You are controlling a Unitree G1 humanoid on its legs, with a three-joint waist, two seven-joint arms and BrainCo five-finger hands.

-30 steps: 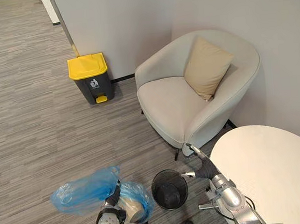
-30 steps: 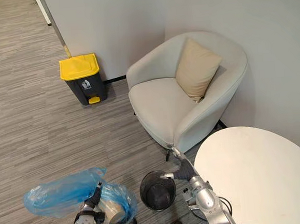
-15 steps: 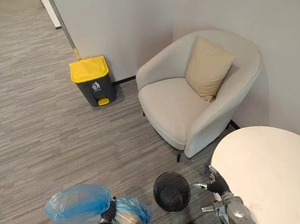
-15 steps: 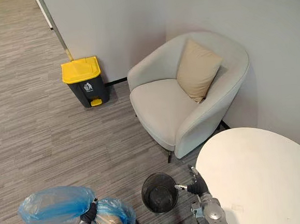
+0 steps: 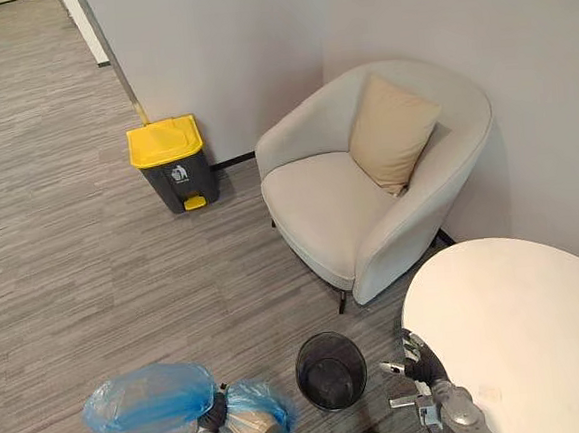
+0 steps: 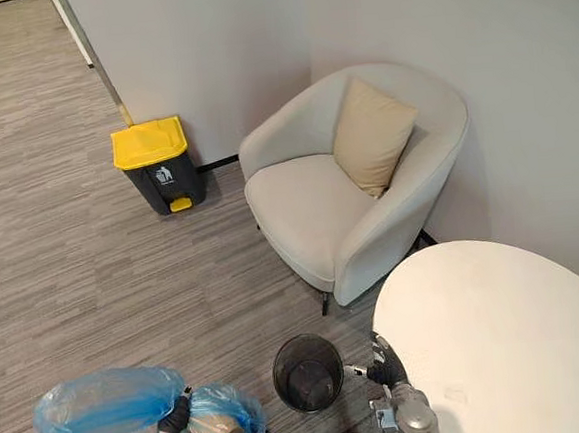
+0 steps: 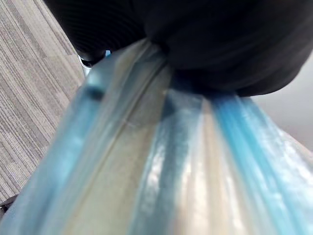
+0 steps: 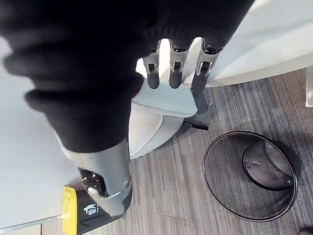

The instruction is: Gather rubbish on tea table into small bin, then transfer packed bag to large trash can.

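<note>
At lower left, off the floor: bag (image 5: 149,406), blue, see-through plastic, pinched at the waist into two lobes.
- Holder: left hand (image 5: 213,421), clenched on the bag's waist. In the left wrist view the plastic runs out from under the hand's dark cover.
- Contents: something tan in the lobe nearer the bin, otherwise not legible.
- Axis: the long axis lies roughly level and across the robot's front. The larger, puffed lobe points to the robot's left, the smaller, loaded lobe to its right.
- Position: just beside the bin, well apart from the can.

Bin (image 5: 328,336): black mesh, upright on the floor between bag and table, unlined, nothing inside.

Right hand (image 8: 178,63): fingers straight, released, grasping nothing. It hangs near the table's edge, above the bin's side.

Table (image 5: 517,309): round, white, top bare.

Can (image 5: 170,161): grey with a yellow lid, shut, standing against the wall on the far side of the floor.

Chair (image 5: 328,198) with cushion (image 5: 391,133): in the corner, between can and table.

Status, as judged: gathering and bagging are done and the bag is out of the bin. Left to do: carry the bag to the can, open the lid, drop the bag in.
</note>
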